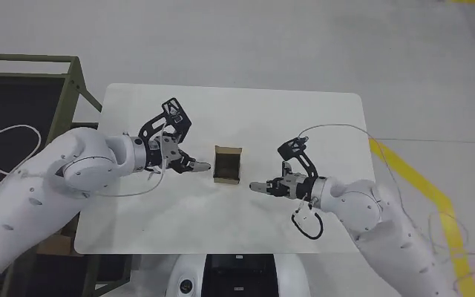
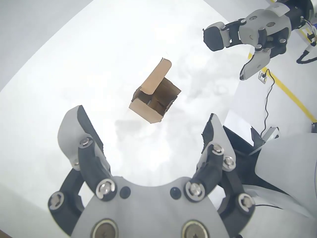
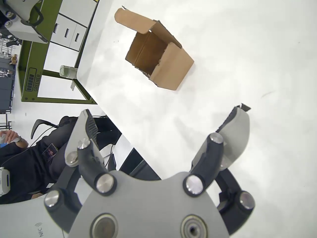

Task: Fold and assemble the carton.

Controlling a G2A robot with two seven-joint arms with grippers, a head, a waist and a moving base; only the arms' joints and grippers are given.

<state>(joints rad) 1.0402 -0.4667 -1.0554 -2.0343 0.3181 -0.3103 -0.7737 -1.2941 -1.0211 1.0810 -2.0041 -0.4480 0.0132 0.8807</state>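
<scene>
Top view has the carton (image 1: 227, 164) standing open mid-desk (image 1: 312, 119), lid flap up at 12 o'clock; left gripper (image 1: 200, 165) at 9 and right gripper (image 1: 257, 187) at 4, both spread and empty; light, crushable cardboard, likely best pinched at the flap edge.

Bright even light, glare on white table (image 2: 74, 63), soft faint shadows, wrist views bowed at edges.

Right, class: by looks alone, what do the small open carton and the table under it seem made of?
The carton: brown corrugated cardboard, matt and unprinted; its cut edges look ragged, with creased fold lines. The table: a smooth white top with a faint sheen, perhaps laminate or painted board; the look leaves that open.
</scene>
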